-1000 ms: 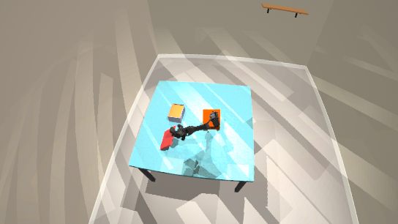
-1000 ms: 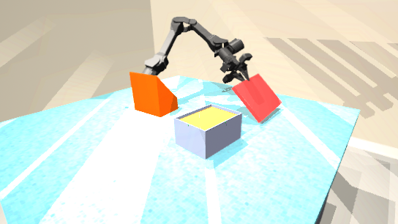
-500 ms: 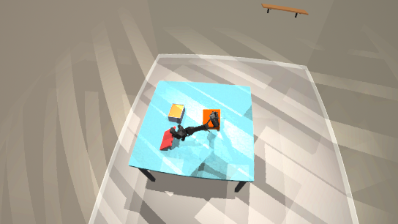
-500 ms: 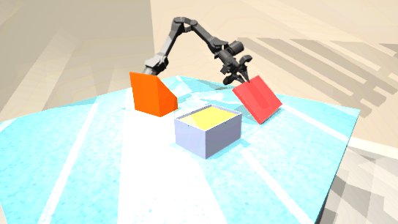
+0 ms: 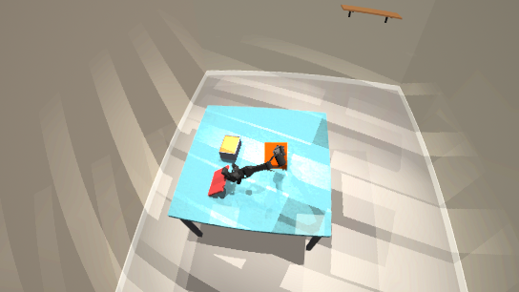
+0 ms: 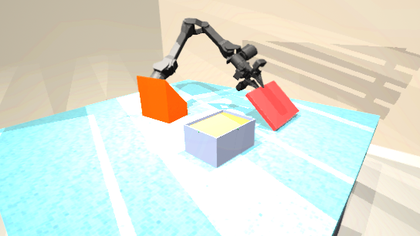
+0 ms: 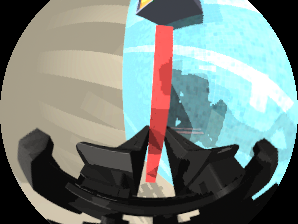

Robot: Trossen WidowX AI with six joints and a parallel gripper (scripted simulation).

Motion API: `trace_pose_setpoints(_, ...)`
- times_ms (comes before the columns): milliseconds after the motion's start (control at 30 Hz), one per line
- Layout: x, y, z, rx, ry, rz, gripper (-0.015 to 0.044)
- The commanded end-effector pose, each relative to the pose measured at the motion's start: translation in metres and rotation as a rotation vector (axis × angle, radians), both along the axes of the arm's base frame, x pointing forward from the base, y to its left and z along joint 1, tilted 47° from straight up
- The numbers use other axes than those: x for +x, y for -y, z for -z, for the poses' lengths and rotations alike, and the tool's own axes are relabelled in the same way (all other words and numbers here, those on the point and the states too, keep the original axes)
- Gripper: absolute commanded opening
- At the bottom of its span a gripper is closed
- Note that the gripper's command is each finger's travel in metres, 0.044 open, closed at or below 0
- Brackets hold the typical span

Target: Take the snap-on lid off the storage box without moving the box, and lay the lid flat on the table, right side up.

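The lid (image 5: 217,182) (image 6: 270,106) (image 7: 163,62) is a red, flat square piece, off the box and steeply tilted. My gripper (image 6: 261,87) (image 7: 156,128) is shut on the lid's upper edge, one finger on each side. The lid's lowest corner is close to the table; whether it touches is not clear. Which face is the lid's top is hard to tell. The storage box (image 5: 229,156) (image 6: 236,141) (image 7: 177,13) stands upright and uncovered, grey-lilac outside with yellow inside its rim. It is apart from the lid, and only partly in the wrist view.
An orange block (image 5: 269,149) (image 6: 154,101) with a sloped side stands by the arm's base, apart from the box. The blue table (image 5: 267,121) (image 6: 50,154) has its edge beyond the lid. A wooden shelf (image 5: 372,11) is far off in the top view.
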State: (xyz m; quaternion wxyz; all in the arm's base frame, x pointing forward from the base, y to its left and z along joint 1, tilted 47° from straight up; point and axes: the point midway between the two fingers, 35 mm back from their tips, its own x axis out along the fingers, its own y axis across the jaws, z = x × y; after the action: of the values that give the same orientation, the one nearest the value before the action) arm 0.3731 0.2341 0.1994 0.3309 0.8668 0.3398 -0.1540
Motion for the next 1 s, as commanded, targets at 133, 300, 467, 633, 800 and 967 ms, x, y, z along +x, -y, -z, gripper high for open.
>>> trace_pose_setpoints(133, -0.001, -0.006, 0.014, -0.006, -0.025, 0.003, 0.0000)
trace_pose_setpoints(300, -0.001, -0.008, 0.017, -0.006, -0.025, 0.003, 0.0000)
trace_pose_setpoints(467, -0.001, -0.011, 0.020, -0.005, -0.025, 0.003, 0.0000)
trace_pose_setpoints(633, -0.002, -0.014, 0.022, -0.005, -0.025, 0.003, 0.0000)
trace_pose_setpoints(800, -0.002, -0.017, 0.025, -0.005, -0.025, 0.003, 0.0000)
trace_pose_setpoints(967, -0.002, -0.020, 0.028, -0.005, -0.025, 0.003, 0.0000)
